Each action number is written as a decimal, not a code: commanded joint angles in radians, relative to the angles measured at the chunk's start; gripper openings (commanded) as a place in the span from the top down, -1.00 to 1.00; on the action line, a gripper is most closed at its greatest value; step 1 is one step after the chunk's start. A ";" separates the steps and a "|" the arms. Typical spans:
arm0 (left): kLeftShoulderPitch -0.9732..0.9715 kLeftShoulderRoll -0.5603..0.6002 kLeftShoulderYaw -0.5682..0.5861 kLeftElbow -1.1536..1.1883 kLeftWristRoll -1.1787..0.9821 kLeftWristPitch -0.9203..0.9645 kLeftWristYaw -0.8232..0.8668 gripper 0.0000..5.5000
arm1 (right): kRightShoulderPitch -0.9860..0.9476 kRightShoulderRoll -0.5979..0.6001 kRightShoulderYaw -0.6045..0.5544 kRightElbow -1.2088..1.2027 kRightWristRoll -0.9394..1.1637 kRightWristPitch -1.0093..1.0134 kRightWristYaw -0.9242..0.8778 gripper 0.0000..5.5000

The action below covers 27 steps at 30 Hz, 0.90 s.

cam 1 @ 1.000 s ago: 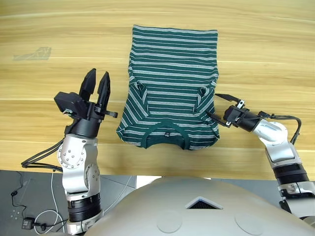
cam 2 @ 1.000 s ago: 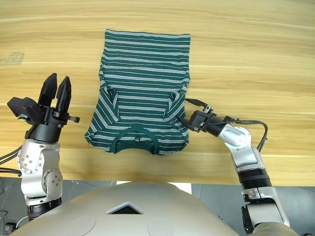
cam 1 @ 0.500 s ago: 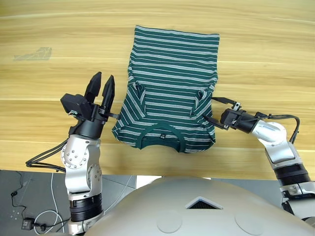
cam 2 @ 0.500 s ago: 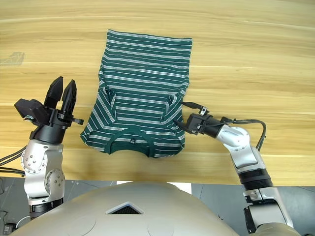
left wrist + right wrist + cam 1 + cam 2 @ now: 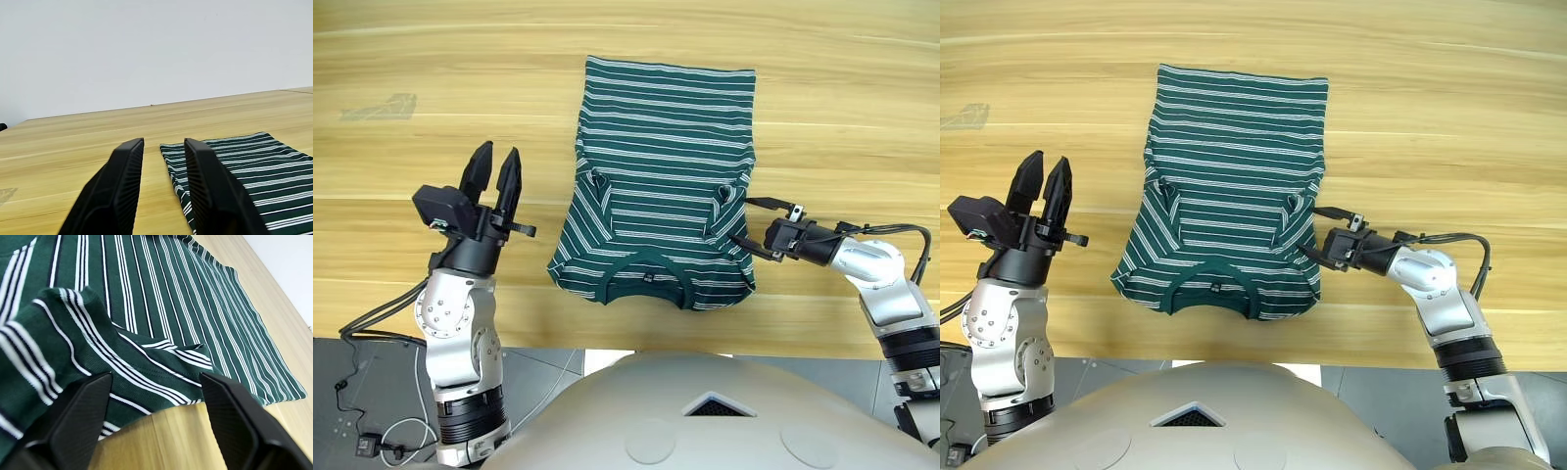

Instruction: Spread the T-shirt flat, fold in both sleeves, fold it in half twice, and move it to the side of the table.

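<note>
- Broadly: wooden table [image 5: 862, 117] spans the whole scene, grain running left to right. A pale wall [image 5: 156, 44] stands behind its far edge.
- T-shirt [image 5: 666, 166], dark green with thin white stripes, lies about mid-table. Collar faces the robot and sits close to the near edge; the straight hem is on the far side.
- Both sleeves are folded in over the front, with their ends lying on the chest, one on each side. The body reads as a tall, narrow shape. The lower part near the collar is wider and slightly rumpled.
- Left gripper [image 5: 497, 152] is raised above bare wood to the left of the shirt, apart from it, fingers pointing away from the robot. The fingers [image 5: 122, 186] are parted by a narrow gap with nothing between them.
- Right gripper [image 5: 740, 218] is low at the shirt's right edge, level with the folded sleeve, pointing in toward the cloth. Its fingers [image 5: 68, 421] are spread wide, with the striped fabric edge lying between them. They are not closed on it.
- Faint grey mark [image 5: 378, 106] sits on the table far to the left, well apart from the shirt.
- Thin cables [image 5: 372, 431] lie on the grey floor below the near-left table edge.
</note>
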 commanded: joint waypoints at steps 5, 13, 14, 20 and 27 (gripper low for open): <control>0.007 -0.002 -0.025 0.008 0.024 -0.002 -0.002 0.44 | -0.086 -0.002 -0.028 0.060 -0.044 -0.009 -0.037 -0.21; 0.007 -0.005 -0.040 0.006 0.028 0.002 -0.006 0.44 | -0.104 -0.009 -0.042 0.078 -0.059 -0.020 -0.044 -0.21; 0.008 -0.003 -0.047 0.006 0.035 -0.001 -0.008 0.44 | -0.108 -0.008 -0.051 0.071 -0.035 -0.016 -0.035 -0.21; -0.014 0.184 0.007 0.136 0.429 -0.254 0.037 0.44 | -0.108 0.043 -0.172 0.010 0.235 -0.128 0.007 -0.21; -0.002 0.492 0.021 0.323 0.904 -0.631 0.128 0.33 | -0.066 -0.064 -0.252 0.144 -0.009 -0.617 -0.046 -0.22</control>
